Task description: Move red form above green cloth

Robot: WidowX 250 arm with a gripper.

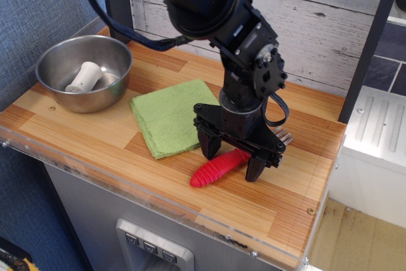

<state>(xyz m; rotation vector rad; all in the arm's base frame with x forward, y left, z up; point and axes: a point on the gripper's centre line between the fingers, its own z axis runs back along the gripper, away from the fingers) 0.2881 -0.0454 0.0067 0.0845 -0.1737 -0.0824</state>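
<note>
The red form (216, 168) is a fork with a ribbed red handle, lying on the wooden counter in front of the green cloth's right corner. Its silver tines (283, 136) stick out to the right behind the arm. My black gripper (231, 160) points down over the handle's upper part, jaws apart, one finger (209, 147) on each side of the handle, low at the counter. The light green cloth (168, 115) lies flat just left of the gripper, apart from the fork.
A steel bowl (63, 96) stands at the back left with a white spool-shaped piece (84, 77) inside. The counter's front edge (165, 211) has a clear plastic lip. A dark post (371, 42) stands at the right rear.
</note>
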